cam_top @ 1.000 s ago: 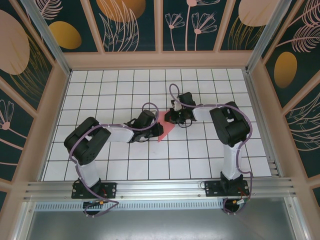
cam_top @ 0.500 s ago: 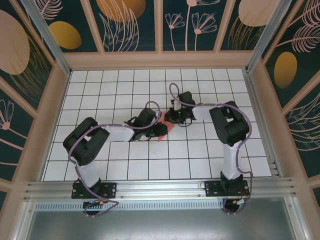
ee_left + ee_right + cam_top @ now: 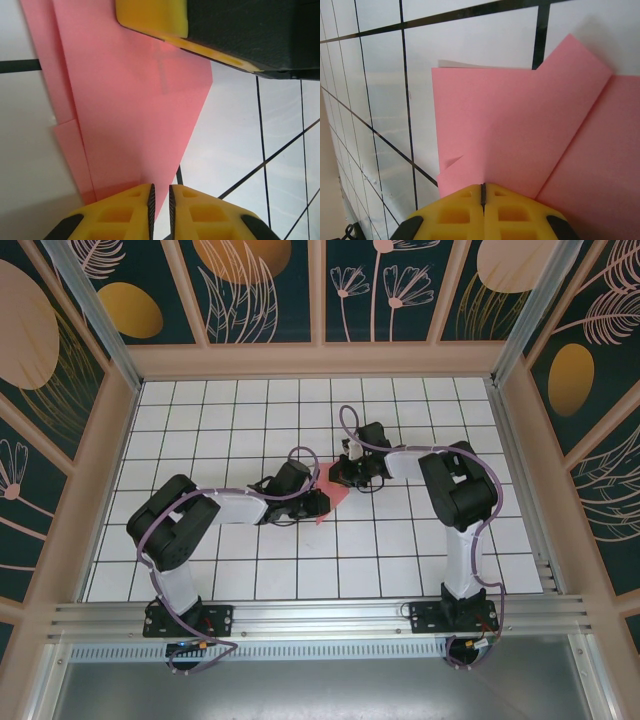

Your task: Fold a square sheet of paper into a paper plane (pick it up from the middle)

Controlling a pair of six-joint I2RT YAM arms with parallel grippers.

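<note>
Since a second ago the left gripper (image 3: 318, 502) has slid further in over the sheet of paper (image 3: 337, 500), so less pink shows now; the right gripper (image 3: 346, 478) hasn't budged. The folded sheet lies flat on the table (image 3: 220, 420) with a gripper at each end. The right jaws are almost closed, tips planted on the sheet's wide end, nothing pinched that I can see. The left jaws are nearly together with a thin slit, right at the sheet's pointed end — can't tell if they've nipped it. The sheet's long axis runs gripper to gripper, and the left arm is nearer the tip — my pick for the next crease.
</note>
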